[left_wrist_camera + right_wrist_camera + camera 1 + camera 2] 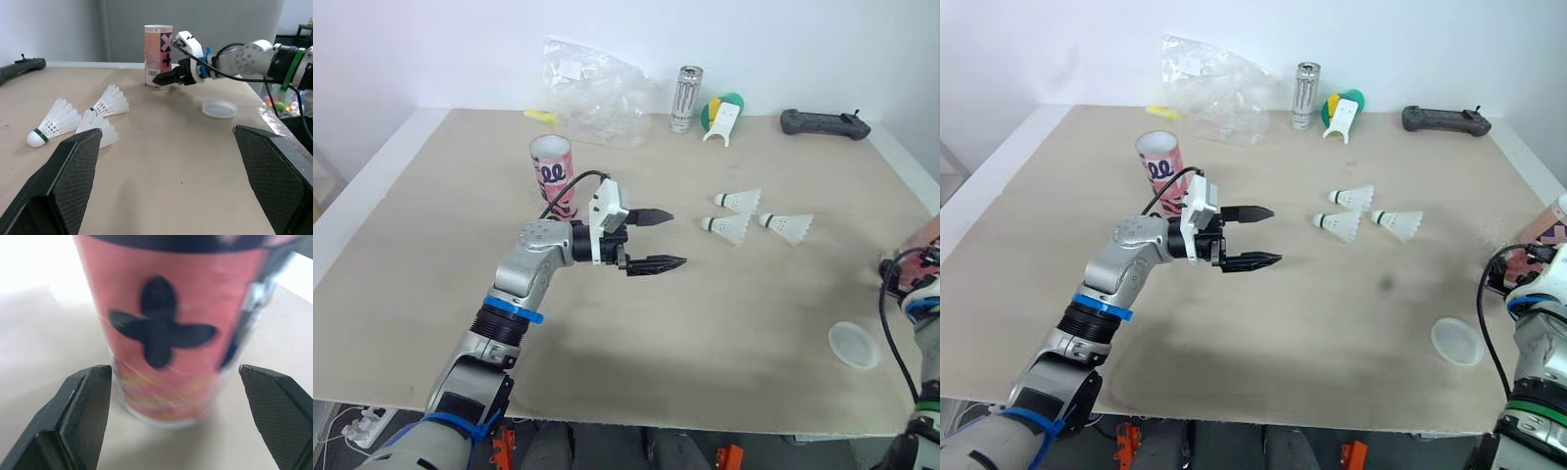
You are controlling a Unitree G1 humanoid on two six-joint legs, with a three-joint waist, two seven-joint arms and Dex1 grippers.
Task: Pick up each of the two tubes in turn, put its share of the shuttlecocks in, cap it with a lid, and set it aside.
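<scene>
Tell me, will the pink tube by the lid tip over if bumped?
Probably, if bumped high: the pink tube stands tall and narrow. Being round, it could then roll. The open right end effector sits low by its base, likely steadier.

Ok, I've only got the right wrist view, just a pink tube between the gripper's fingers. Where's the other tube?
Observer: The other tube stands upright on the table's left half, just beyond the left gripper.
Operator: Is that gripper holding anything?
Observer: No, it is open and empty, pointing toward the shuttlecocks.
Operator: How many are out?
Observer: Three, lying loose on their sides on the table's right half.
</scene>
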